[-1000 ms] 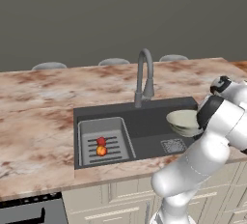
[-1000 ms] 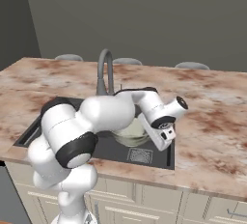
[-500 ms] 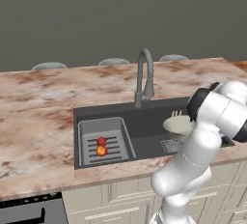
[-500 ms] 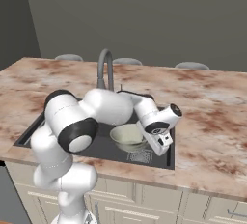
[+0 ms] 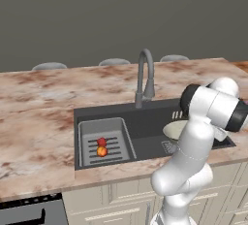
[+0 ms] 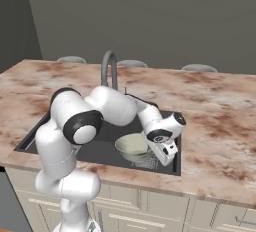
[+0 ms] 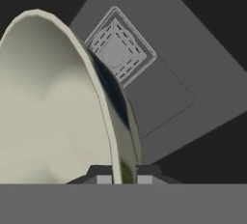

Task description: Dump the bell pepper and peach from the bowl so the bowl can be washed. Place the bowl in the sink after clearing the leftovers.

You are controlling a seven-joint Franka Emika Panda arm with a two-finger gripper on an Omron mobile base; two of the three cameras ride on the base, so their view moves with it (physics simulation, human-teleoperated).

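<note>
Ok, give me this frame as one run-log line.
gripper: shut on rim of pale cream bowl | bowl: low over dark grey sink, above square drain | red bell pepper, orange peach: on ribbed tray

— Count, fruit?
— Two. One bell pepper (image 5: 101, 142), red; one peach (image 5: 101, 152), orange-yellow. Both on the ribbed tray.
— Bowls?
— One bowl (image 6: 132, 144), pale cream.
— Sinks, taps?
— One sink (image 5: 145, 120), one gooseneck tap (image 5: 145, 77), one square drain (image 7: 116, 53).
— Stools behind the counter?
— Three rounded grey tops (image 5: 114, 62).
</note>
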